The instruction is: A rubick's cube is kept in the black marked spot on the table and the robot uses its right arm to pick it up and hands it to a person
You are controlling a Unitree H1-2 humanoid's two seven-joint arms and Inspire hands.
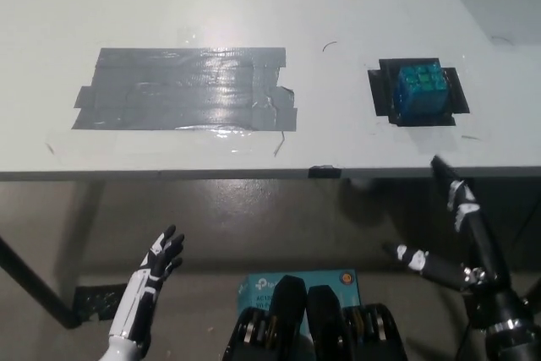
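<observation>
White counter (254, 6), grey tape patch (186, 89) at left, cube (420, 92) sitting on black marked spot (380, 90) at right. Right hand (456, 243) below counter edge, fingers (452, 188) spread, holding nothing. Left hand (156, 264) low at left, open too.

Only a teal box (292, 283) at the bottom edge bears print — too small to read.

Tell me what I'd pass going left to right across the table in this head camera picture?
Grey tape patch → small dark curved mark → black marked spot with the Rubik's cube sitting on it.
</observation>
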